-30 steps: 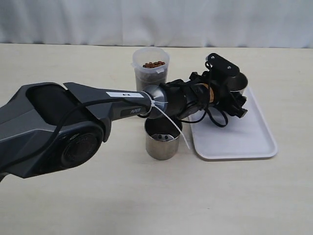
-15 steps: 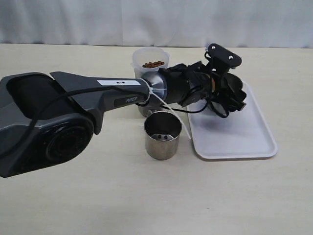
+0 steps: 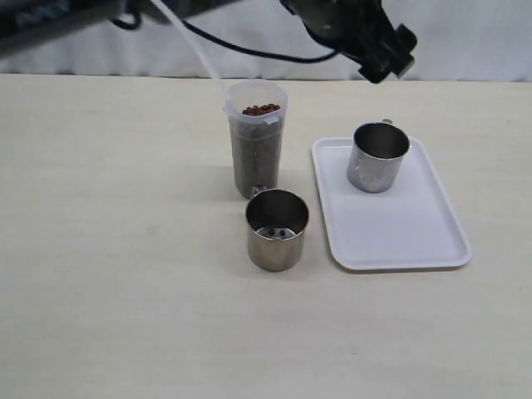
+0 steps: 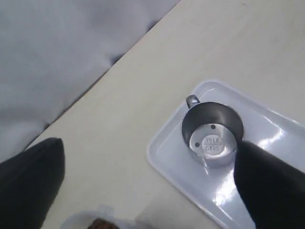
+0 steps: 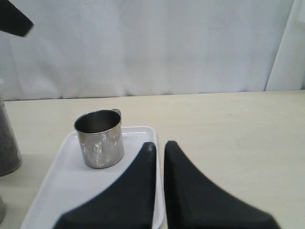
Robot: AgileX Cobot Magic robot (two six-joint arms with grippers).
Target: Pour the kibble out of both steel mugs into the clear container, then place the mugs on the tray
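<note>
A: Contents of container (image 3: 257, 141)?
B: Packed with kibble (image 3: 261, 109) nearly to rim.
A: Mugs?
B: Both empty: first mug (image 3: 377, 156) upright on tray (image 3: 399, 241), second mug (image 3: 277, 229) on worktop (image 3: 125, 249) just beside container.
A: Grippers?
B: Wide apart on left gripper (image 4: 145, 145), up over tray; right gripper (image 5: 159, 144) pressed together, nothing held.

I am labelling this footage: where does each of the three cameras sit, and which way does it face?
Exterior view: raised, looks down across the table to the curtain; shows clear container, tray bearing one steel mug, second mug on the table; left arm at the top.
Left wrist view: high, looks down on that steel mug; left jaws open, at two edges.
Right wrist view: low, looks level to the curtain; right jaws shut, in front.
Shared: all three show that steel mug.
</note>
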